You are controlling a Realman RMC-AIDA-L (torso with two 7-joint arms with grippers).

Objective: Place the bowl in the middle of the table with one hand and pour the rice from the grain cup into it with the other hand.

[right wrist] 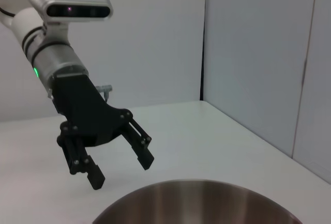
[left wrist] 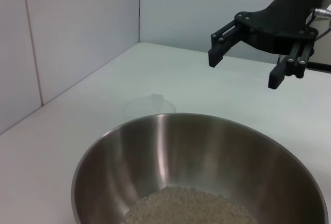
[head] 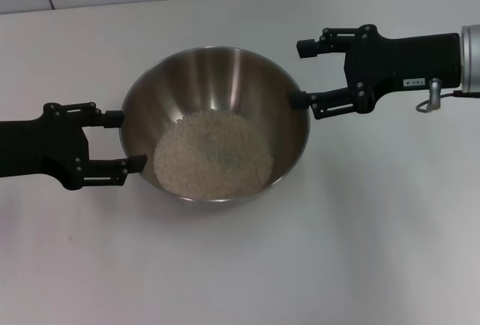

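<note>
Bowl (head: 217, 92) apparently untouched between open claws.

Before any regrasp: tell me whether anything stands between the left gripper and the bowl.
Nothing visible does. The open left gripper sits right at the bowl rim, with a clear object on the table beyond the bowl; the rice lies inside the bowl.

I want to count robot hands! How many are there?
2. The left end effector is open beside the bowl's left rim; the right end effector is open at its right rim.
</note>
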